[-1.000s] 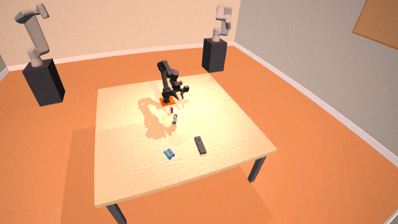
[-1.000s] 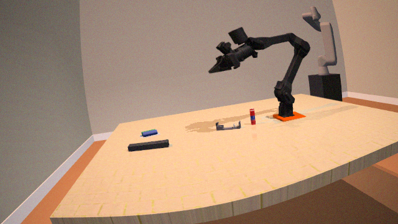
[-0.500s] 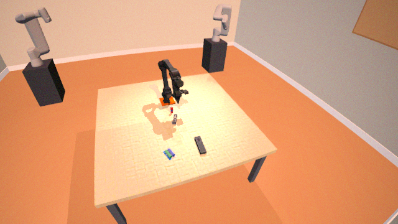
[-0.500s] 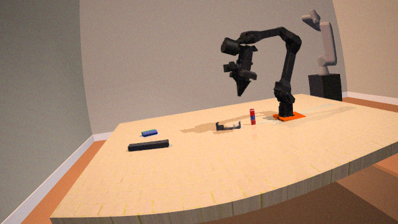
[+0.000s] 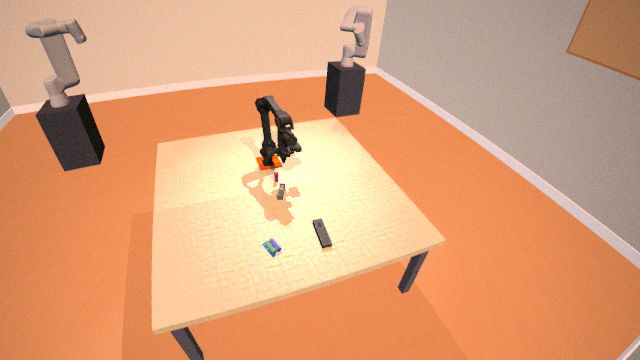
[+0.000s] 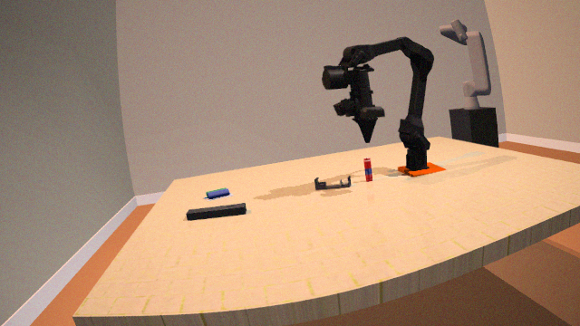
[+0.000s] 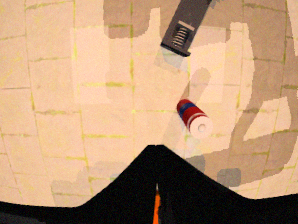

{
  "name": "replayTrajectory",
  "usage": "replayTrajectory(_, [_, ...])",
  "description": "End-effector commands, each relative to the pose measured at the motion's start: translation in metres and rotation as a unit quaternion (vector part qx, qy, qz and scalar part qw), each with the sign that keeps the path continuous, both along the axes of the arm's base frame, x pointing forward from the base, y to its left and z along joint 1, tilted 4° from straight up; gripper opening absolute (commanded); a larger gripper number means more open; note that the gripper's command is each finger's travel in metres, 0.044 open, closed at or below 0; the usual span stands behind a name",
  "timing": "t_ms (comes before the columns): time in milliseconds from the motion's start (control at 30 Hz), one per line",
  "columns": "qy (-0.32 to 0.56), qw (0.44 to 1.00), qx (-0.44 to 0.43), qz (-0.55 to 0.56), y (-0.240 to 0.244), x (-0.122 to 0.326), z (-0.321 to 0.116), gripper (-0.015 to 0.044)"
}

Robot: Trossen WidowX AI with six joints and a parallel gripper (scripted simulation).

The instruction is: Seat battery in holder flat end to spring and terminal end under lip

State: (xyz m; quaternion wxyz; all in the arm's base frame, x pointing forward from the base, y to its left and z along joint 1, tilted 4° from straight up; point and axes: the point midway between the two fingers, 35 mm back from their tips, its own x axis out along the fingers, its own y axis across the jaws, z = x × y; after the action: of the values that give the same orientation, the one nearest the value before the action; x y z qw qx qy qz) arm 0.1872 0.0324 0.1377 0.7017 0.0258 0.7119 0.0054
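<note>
Gripper [image 6: 367, 141] [image 7: 154, 152]: we have it closed, empty, above the battery
Battery [image 5: 276, 177] [image 6: 368, 169] [image 7: 194, 119]: upright on our desk [image 5: 210, 280] [image 6: 317, 254] [image 7: 105, 117]

The upright battery [image 5: 276, 177] [image 6: 368, 170] [image 7: 193, 118] stood in the way between the arm's orange base plate [image 5: 263, 164] [image 6: 434, 168] and the holder [image 5: 281, 192] [image 6: 333, 186] [image 7: 186, 26]; 1 gap separated battery from holder.

A matte black, multi-jointed arm [image 5: 266, 125] [image 6: 419, 91] with angular links and rounded joint housings is being mounted on a flat orange base plate [image 5: 261, 165] [image 6: 437, 169], while tapered black fingers [image 6: 366, 129] are being displayed.
</note>
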Motion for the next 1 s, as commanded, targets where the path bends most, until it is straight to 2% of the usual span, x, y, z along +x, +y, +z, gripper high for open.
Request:
replayTrajectory(0, [0.012,1.0,0.0,-0.003,0.001,-0.002,-0.023,0.0])
replayTrajectory(267, [0.012,1.0,0.0,-0.003,0.003,-0.007,-0.072,0.0])
replayTrajectory(967, [0.012,1.0,-0.001,-0.003,-0.024,-0.005,-0.074,0.0])
